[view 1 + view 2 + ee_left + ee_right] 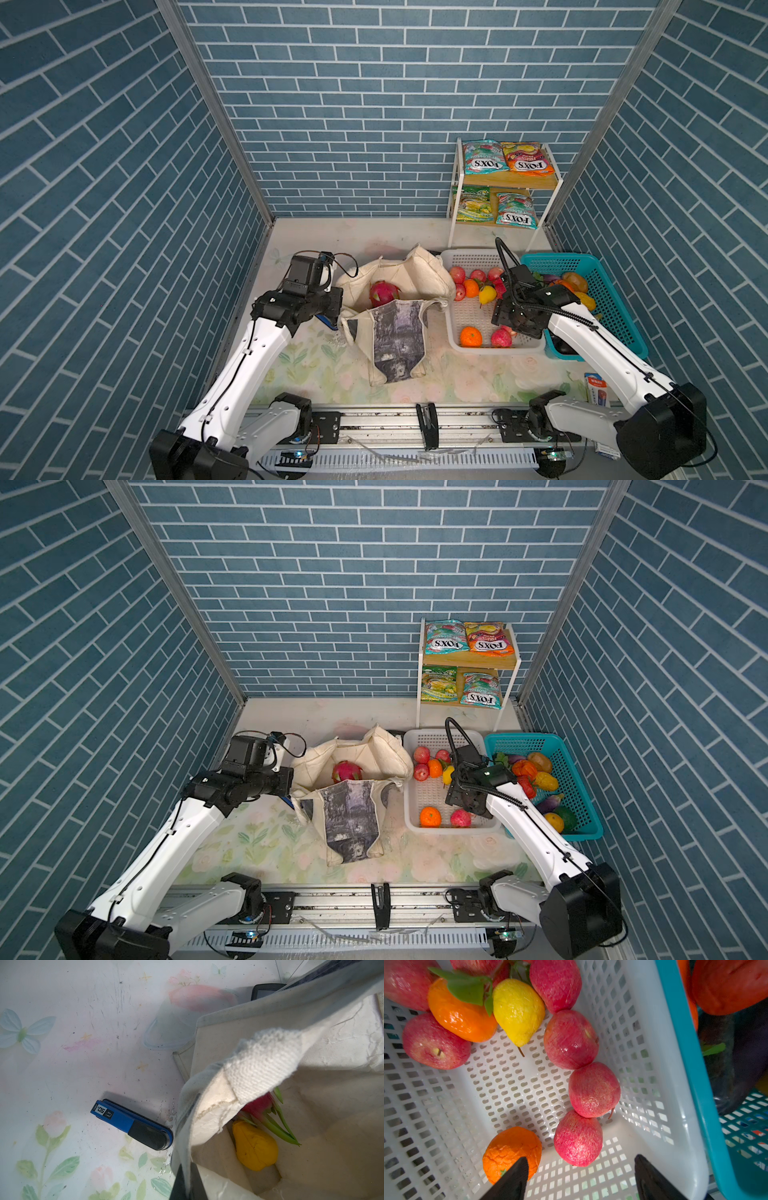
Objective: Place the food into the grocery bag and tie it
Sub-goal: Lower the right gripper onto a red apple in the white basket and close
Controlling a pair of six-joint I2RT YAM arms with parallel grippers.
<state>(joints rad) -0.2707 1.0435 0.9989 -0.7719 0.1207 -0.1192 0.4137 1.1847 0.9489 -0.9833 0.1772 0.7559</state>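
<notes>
Two foods packed, most left: cream canvas grocery bag [399,345], open and untied on the table [316,365], rim clamped in the left claw [185,1180]; white plastic basket [473,316] adjacent, unpacked red apples [578,1138] beneath the right claw [581,1158], jaws apart; pink dragon fruit [384,292] and yellow pear-shaped fruit [255,1147] inside bag.

left gripper [187,1182]: I'm seeing only two dark finger stubs at the wrist picture's edge, pinching the grocery bag [249,1028] rim; in both top views the left arm [299,307] is covering it.
right gripper [581,1160]: I'm getting the fingertips only; the picture's edge is cutting off the rest.
dragon fruit [257,1103]: it's blurring, and the bag's flap is hiding half.
calculator [264,991]: the bag is covering all but one corner.
stapler [326,322]: in a top view the left arm is hiding most of it.
teal basket [687,1043]: its contents are showing dark and blurred; I'm failing to name them.
green packet [473,205]: its lettering is reading too small.
</notes>
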